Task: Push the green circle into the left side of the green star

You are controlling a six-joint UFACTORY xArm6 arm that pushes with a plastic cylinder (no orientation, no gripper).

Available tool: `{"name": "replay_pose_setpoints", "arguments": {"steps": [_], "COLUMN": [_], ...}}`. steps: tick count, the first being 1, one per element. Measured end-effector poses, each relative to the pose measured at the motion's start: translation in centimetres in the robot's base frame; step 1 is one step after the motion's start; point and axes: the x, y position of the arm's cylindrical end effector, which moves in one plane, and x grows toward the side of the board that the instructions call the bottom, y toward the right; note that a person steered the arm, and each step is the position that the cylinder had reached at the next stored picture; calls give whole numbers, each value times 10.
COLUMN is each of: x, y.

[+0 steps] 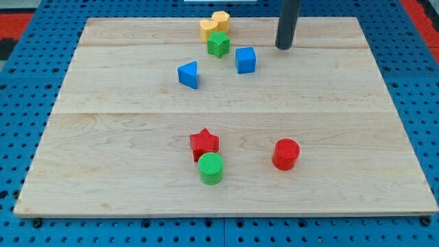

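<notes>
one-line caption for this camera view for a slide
My tip rests near the view's top, far from the green circle, which touches the red star; green star awaits.

robotics lab bench: pale wood counter (329, 137) set on blue perforated mounting board (20, 89), small coloured test blocks, one dark rod (287, 27) above.

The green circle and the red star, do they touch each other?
Touching, as far as the camera view shows: the green circle sits right against the lower edge of the red star, with no wood visible between them.
</notes>
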Motion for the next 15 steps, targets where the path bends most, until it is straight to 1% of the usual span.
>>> {"name": "replay_pose_setpoints", "arguments": {"steps": [1, 2, 3, 4, 5, 6, 7, 8, 9, 10, 11, 12, 13, 14, 15], "x": [-8, 4, 49, 74, 109, 124, 118, 120, 186, 238, 258, 298, 317, 232, 235], "y": [-27, -46, -68, -79, -130, -157, -175, -183, -111, -120, -83, -86, -110, -224, -272]}}
